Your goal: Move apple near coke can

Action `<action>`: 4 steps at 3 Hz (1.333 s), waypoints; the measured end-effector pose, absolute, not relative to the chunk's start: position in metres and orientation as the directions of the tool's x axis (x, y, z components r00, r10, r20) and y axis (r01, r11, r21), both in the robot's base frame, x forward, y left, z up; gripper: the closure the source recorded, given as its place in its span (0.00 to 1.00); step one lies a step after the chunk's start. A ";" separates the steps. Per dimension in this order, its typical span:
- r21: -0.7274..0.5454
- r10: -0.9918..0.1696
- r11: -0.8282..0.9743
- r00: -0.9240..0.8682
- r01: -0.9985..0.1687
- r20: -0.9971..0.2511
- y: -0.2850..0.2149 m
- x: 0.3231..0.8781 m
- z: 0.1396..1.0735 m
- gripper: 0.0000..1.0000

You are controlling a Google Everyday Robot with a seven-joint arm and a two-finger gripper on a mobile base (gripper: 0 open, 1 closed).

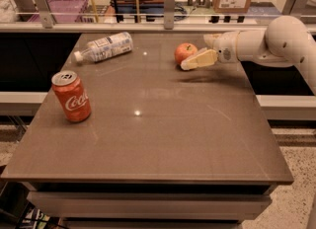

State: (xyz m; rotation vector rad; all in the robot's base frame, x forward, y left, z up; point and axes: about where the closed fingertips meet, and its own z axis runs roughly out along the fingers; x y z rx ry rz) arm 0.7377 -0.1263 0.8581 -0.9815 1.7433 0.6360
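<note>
Gripper point(198, 55) jaws open beside apple point(184, 53)

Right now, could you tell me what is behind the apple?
Behind the apple only bare table runs to the far edge, then a rail. The gripper sits at its right, covering its lower right side, so any contact there is hidden.
</note>
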 end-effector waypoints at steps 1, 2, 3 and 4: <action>-0.024 -0.323 0.527 -0.173 -0.850 -0.931 -0.123 0.738 0.859 0.18; -0.022 -0.323 0.523 -0.173 -0.852 -0.931 -0.120 0.738 0.857 0.41; -0.020 -0.323 0.518 -0.174 -0.855 -0.930 -0.117 0.738 0.856 0.65; -0.018 -0.323 0.514 -0.174 -0.857 -0.930 -0.114 0.739 0.855 0.88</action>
